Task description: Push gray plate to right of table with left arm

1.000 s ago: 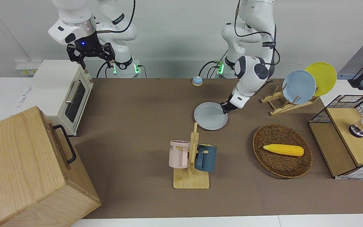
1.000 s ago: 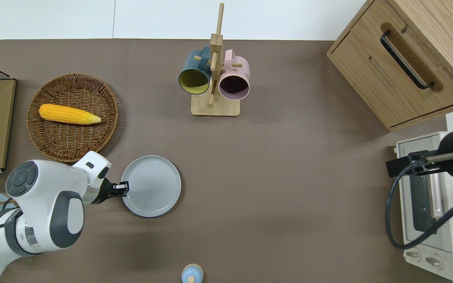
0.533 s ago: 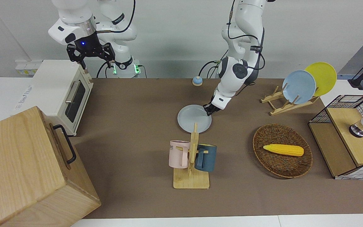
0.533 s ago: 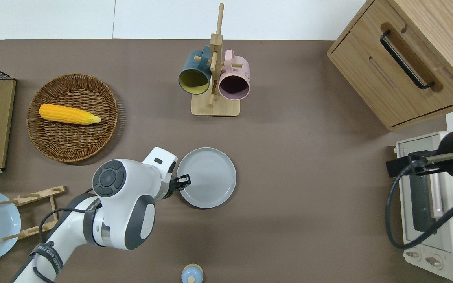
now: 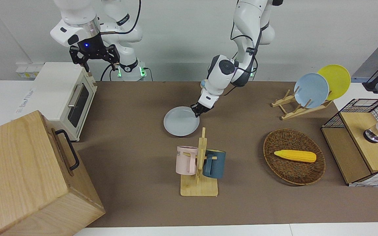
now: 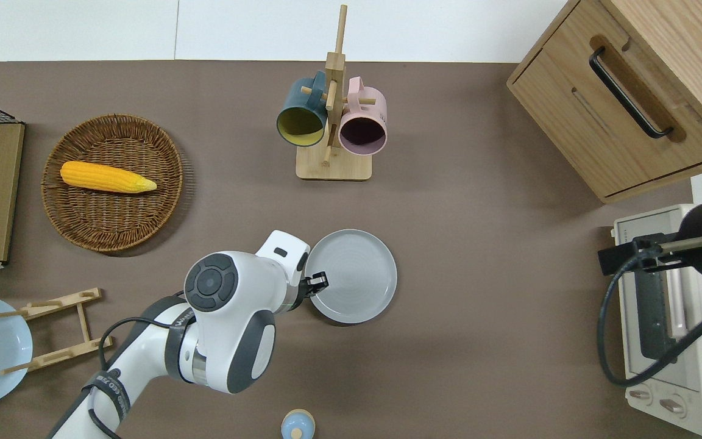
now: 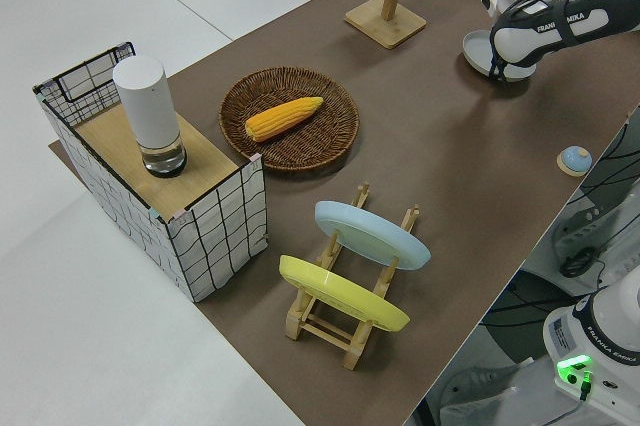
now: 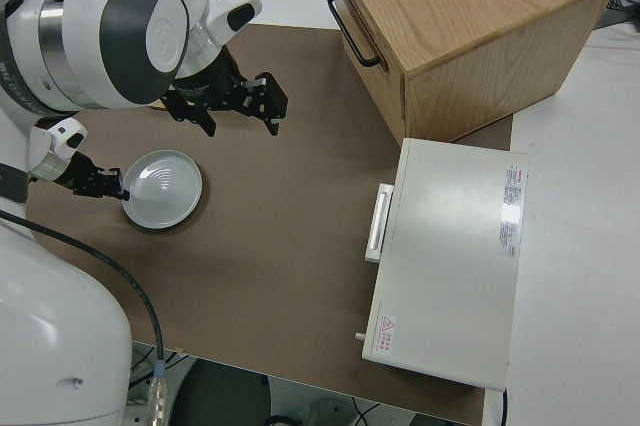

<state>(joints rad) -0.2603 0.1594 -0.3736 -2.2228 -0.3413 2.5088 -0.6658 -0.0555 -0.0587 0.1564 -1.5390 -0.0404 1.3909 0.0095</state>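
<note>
The gray plate [image 5: 181,121] lies flat on the brown table [image 5: 136,98], nearer to the robots than the mug rack; it also shows in the overhead view [image 6: 351,275] and the right side view [image 8: 162,189]. My left gripper [image 5: 198,109] is low and shut, its tip against the plate's rim on the side toward the left arm's end of the table; it also shows in the overhead view [image 6: 319,282]. The arm hides part of the plate [image 7: 480,51] in the left side view. My right gripper [image 5: 99,65] is open and empty, its arm parked.
A mug rack [image 5: 199,167] holds a pink and a blue mug. A wicker basket [image 5: 294,170] holds a corn cob. A plate rack [image 5: 294,109] carries sky-blue and yellow plates. A toaster oven [image 5: 64,95], a wooden cabinet [image 5: 28,173] and a small blue knob [image 5: 205,84] stand around.
My left gripper has slid the gray plate steadily toward the right arm's end of the table, from near the basket to beside the mug rack. The right arm has not moved.
</note>
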